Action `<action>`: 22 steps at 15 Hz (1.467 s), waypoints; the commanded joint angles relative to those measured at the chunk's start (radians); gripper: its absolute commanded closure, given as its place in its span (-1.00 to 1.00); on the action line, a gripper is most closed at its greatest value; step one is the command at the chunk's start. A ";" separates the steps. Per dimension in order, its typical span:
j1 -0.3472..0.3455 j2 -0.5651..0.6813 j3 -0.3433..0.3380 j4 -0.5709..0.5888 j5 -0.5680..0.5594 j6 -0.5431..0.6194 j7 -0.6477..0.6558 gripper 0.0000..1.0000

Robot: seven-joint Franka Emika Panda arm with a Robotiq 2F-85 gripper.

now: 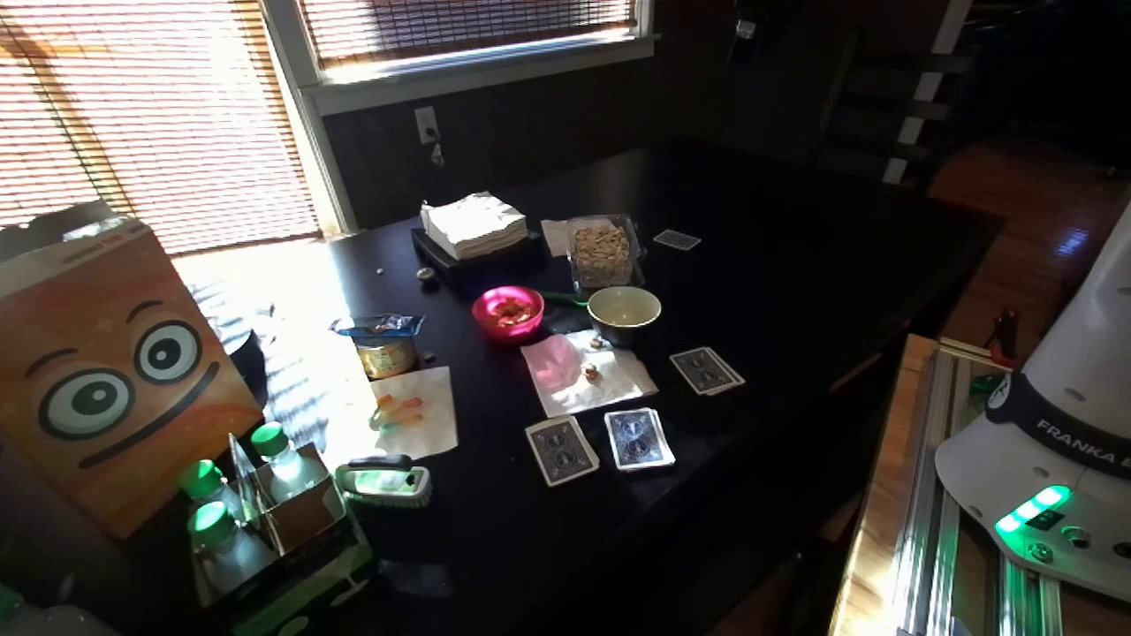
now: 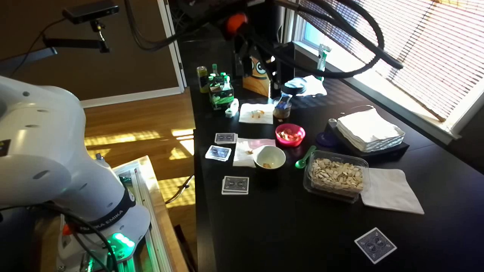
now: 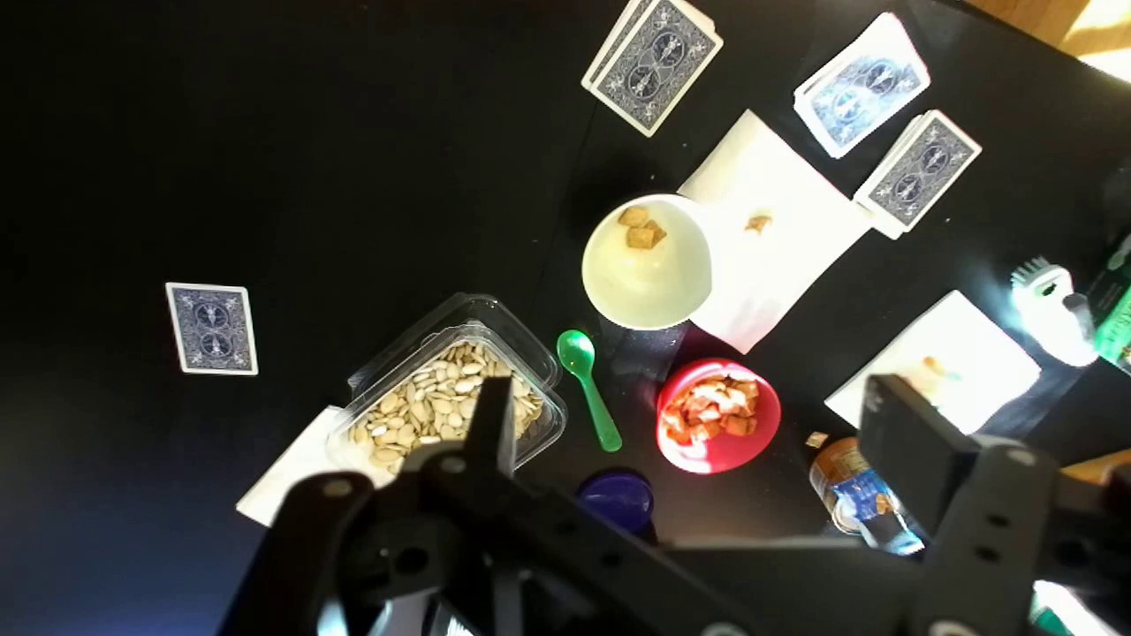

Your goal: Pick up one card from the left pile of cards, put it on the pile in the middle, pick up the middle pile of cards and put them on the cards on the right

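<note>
The left pile of cards (image 1: 562, 450), dark-backed with white edges, lies beside the middle pile of cards (image 1: 638, 439), which looks bluish in the light. Set a little apart are the cards on the right (image 1: 707, 369), a low dark-backed stack. All three piles also appear in the wrist view: the left pile (image 3: 923, 170), the middle pile (image 3: 861, 84) and the right cards (image 3: 654, 66). A single card (image 3: 212, 329) rests far from them. My gripper (image 3: 702, 397) is open and empty, high above the table, away from every pile. It is visible in an exterior view.
A white bowl (image 3: 647, 262) and a napkin (image 3: 769, 230) adjoin the piles. Around them are a pink bowl (image 3: 717, 415), green spoon (image 3: 590, 389), seed box (image 2: 336, 175), napkin stack (image 2: 370, 128), jar (image 3: 844, 477) and bottle carrier (image 2: 221, 92). The table's edge runs close to the piles.
</note>
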 commanded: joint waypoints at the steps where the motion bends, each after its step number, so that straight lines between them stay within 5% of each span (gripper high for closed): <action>1: -0.011 0.002 0.009 0.003 0.006 -0.003 -0.006 -1.00; 4: -0.011 0.002 0.009 0.003 0.006 -0.003 -0.006 -1.00; 12: 0.163 -0.131 0.231 -0.188 -0.017 0.006 -0.043 -1.00; 22: 0.450 0.046 0.305 -0.288 -0.002 0.334 -0.236 -1.00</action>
